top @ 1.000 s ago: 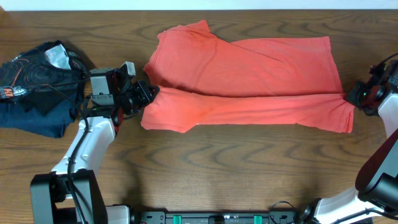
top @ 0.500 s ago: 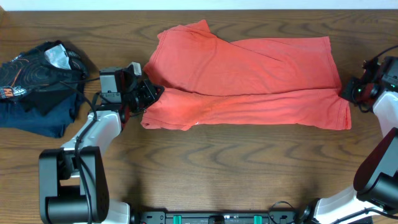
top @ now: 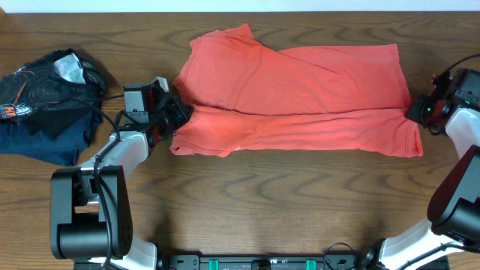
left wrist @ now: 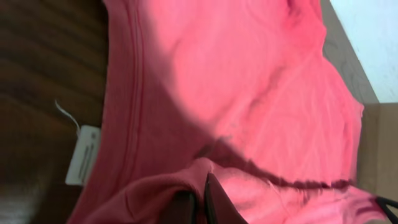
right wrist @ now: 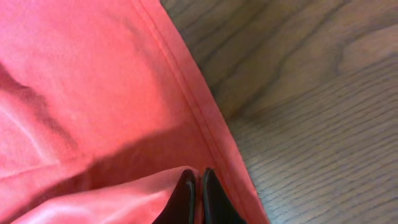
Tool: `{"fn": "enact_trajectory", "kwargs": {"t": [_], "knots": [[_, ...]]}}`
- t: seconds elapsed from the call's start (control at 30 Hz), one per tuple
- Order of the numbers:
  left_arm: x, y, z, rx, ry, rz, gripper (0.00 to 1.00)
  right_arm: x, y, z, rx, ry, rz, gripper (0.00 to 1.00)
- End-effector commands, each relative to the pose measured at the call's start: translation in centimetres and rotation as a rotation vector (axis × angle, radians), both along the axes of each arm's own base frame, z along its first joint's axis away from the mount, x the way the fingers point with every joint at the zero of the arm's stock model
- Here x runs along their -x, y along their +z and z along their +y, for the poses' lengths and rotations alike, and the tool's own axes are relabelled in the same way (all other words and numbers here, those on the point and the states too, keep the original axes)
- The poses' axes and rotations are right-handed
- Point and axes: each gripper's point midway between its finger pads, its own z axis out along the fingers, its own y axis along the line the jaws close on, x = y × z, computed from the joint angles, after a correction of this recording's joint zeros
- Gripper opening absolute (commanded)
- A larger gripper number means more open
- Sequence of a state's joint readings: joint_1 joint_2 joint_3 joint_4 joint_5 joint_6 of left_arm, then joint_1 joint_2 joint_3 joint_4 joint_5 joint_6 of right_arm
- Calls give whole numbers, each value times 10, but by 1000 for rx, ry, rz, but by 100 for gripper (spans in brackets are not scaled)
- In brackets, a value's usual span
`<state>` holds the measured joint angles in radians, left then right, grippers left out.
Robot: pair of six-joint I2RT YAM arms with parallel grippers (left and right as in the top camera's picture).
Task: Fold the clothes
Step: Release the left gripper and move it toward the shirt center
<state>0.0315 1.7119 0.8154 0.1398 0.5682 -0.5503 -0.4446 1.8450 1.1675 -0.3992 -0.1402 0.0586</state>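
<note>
Together, our left gripper [top: 178,116] and right gripper [top: 415,112] each pinch shut on one end of the coral-red T-shirt [top: 292,82] — flat on the table [top: 262,202], near edge doubled over — apparently so the fold runs evenly along its length.

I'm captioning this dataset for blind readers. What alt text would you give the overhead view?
A coral-red T-shirt lies spread across a wooden table, its near edge folded over, with the left gripper pinching its left end and the right gripper its right end. A crumpled dark blue garment sits at the table's far left.
</note>
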Motion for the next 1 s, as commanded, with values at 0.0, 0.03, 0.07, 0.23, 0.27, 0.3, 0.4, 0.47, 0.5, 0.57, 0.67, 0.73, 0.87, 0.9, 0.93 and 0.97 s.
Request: {"fn": "enact_trajectory", "kwargs": {"t": [0.0, 0.03, 0.07, 0.23, 0.27, 0.3, 0.4, 0.47, 0.5, 0.57, 0.67, 0.73, 0.87, 0.9, 0.93, 0.97], "knots": [[-3, -3, 6, -30, 24, -2, 7, 0, -8, -1, 18, 10, 21, 2], [-3, -3, 6, -30, 24, -3, 7, 0, -9, 0, 17, 10, 22, 2], [-4, -3, 6, -30, 24, -4, 7, 0, -9, 0, 17, 10, 23, 2], [-9, 2, 6, -30, 25, -39, 7, -1, -8, -1, 20, 10, 16, 2], [-11, 4, 6, -30, 25, -47, 7, -2, -8, -1, 21, 10, 12, 2], [-12, 5, 6, -26, 30, -52, 7, -3, -7, -2, 23, 10, 9, 2], [-14, 7, 6, -22, 34, -63, 7, -5, -6, -3, 27, 10, 0, 2], [-14, 7, 6, -22, 34, -64, 8, -7, -5, -3, 31, 10, -9, 3], [-14, 7, 6, -22, 34, -64, 10, -8, -4, -4, 33, 11, -14, 6], [-14, 7, 6, -22, 34, -64, 31, -11, -3, -3, 38, 14, -24, 18], [-14, 7, 6, -21, 34, -64, 47, -13, -2, -1, 41, 20, -30, 21], [-14, 9, 4, -10, 23, -66, 50, -12, -2, -1, 40, 19, -28, 26], [-9, 27, -19, 110, -77, -100, 49, -12, -2, -3, 42, 17, -30, 33], [-7, 33, -25, 153, -89, -94, 49, -12, -2, -3, 42, 16, -31, 34], [-4, 38, -30, 186, -104, -89, 49, -12, -2, -3, 41, 15, -30, 34], [-2, 42, -35, 206, -125, -92, 49, -11, -2, -3, 39, 15, -26, 35]]}}
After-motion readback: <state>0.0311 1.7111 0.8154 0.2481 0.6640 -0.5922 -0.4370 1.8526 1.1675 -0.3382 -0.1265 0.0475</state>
